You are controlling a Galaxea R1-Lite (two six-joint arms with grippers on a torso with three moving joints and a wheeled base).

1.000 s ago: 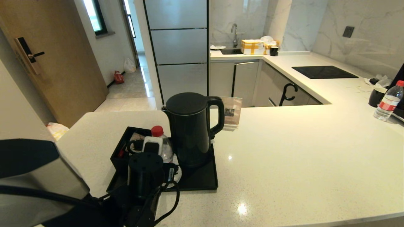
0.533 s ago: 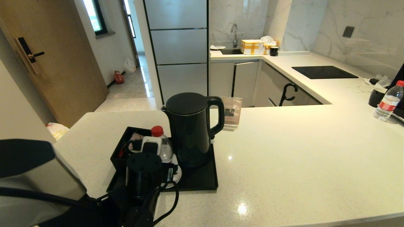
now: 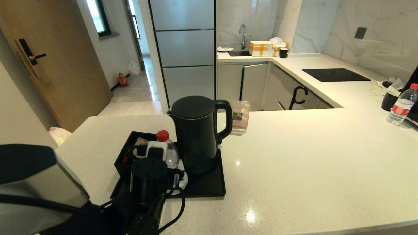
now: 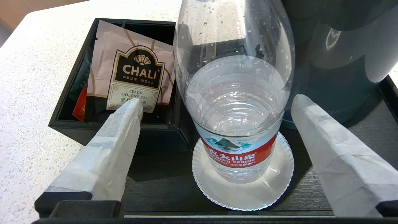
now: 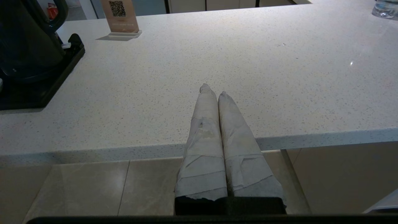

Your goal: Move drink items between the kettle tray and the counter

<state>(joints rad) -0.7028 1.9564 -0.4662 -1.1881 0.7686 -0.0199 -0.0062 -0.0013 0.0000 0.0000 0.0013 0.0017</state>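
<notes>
A clear water bottle [image 4: 236, 109] with a red label stands on a round white coaster [image 4: 248, 199] on the flat black kettle tray [image 4: 155, 186]. My left gripper [image 4: 217, 104] is open, one wrapped finger on each side of the bottle, both clear of it. The tall black kettle [image 4: 335, 62] stands right beside the bottle. From the head view the red-capped bottle [image 3: 164, 140], kettle [image 3: 196, 137] and tray [image 3: 209, 187] sit at the counter's [image 3: 310, 163] near left. My right gripper [image 5: 214, 91] hangs shut and empty over the counter's [image 5: 248, 62] front edge.
A black square box [image 4: 71, 124] with tea sachets adjoins the tray on its far left side. A QR sign stand [image 3: 240, 120] is behind the kettle. A second bottle [image 3: 401, 106] and a black cup [image 3: 389, 99] stand far right. The hob [image 3: 334, 74] lies beyond.
My left wrist has shifted very slightly to the left. The bottle and the kettle have not moved.
</notes>
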